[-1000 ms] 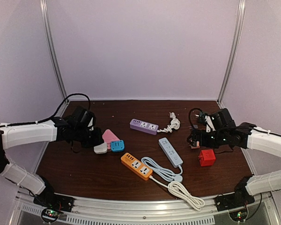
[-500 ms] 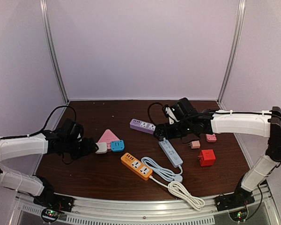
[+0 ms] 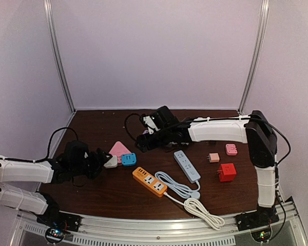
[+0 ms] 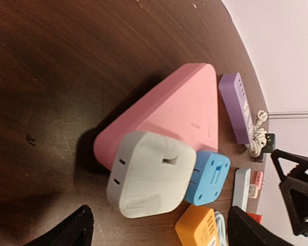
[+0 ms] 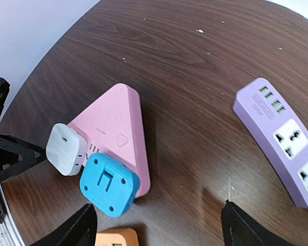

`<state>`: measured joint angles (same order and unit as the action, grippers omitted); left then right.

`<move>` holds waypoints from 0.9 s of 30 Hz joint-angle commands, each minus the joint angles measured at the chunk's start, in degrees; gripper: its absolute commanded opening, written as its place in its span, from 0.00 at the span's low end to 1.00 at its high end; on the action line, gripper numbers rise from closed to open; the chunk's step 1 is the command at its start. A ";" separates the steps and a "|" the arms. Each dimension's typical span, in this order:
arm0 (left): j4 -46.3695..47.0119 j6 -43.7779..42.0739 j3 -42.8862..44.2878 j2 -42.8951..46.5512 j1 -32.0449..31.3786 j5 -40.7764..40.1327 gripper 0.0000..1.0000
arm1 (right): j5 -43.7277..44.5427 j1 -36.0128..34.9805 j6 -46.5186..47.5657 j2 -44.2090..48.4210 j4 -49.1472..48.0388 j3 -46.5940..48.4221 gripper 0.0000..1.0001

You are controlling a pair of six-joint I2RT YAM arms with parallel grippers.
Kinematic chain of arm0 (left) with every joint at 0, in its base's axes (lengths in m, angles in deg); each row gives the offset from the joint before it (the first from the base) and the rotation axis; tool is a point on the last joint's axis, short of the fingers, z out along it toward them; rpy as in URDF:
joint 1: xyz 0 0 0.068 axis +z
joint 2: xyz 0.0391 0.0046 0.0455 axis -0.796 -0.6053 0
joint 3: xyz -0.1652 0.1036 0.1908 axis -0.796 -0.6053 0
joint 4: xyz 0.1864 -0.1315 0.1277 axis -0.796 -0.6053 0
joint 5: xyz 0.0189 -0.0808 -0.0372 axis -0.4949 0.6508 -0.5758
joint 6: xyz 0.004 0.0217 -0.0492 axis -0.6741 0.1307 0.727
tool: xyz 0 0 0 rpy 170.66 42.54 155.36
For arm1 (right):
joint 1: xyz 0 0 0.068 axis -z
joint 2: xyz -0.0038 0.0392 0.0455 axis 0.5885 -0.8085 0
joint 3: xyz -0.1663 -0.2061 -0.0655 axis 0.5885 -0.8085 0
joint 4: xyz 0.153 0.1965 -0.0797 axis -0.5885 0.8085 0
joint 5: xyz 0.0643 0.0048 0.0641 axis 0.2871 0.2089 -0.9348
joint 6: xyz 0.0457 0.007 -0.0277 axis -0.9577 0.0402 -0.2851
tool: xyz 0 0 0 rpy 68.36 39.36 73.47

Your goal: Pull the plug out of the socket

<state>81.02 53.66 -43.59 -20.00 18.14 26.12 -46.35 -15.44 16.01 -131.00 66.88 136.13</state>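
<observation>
The pink triangular socket [image 4: 179, 107] lies flat on the desk [image 3: 108, 197], in the left half and well away from every edge. Two plugs sit in its near side, next to each other: a white plug [image 4: 149, 174] on the left and a blue plug [image 4: 208, 177] on the right, with a small gap between them.

The left tool [image 4: 167, 230] is low over the wood, just before the white plug, with its jaws wide apart and nothing between them. It seems not to touch the plug, but the top view is too small to be sure. The right tool [image 5: 161, 225] hangs above the wood to the right of the socket, also open and empty.

To the left of and behind the socket there is bare wood. On its right, an open strip of wood separates it from the purple power strip [image 5: 282, 138]. The orange power strip [image 3: 149, 181] lies near the blue plug, on the front right side, so the room there is narrow.
</observation>
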 commanded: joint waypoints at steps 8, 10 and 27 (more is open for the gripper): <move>8.84 11.46 -1.67 -4.08 -2.98 -3.41 0.92 | -0.62 -2.07 1.74 -17.87 4.37 20.32 0.76; 10.95 12.09 -2.12 -5.30 -3.09 -3.67 0.92 | -0.27 -2.28 2.00 -19.54 5.85 22.73 0.72; 22.38 8.86 -1.12 -14.95 1.61 0.87 0.84 | 2.98 -7.55 -3.07 -9.15 3.41 4.83 0.64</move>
<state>99.89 65.23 -45.69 -33.48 17.26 24.13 -44.43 -20.94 15.90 -144.07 70.22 145.20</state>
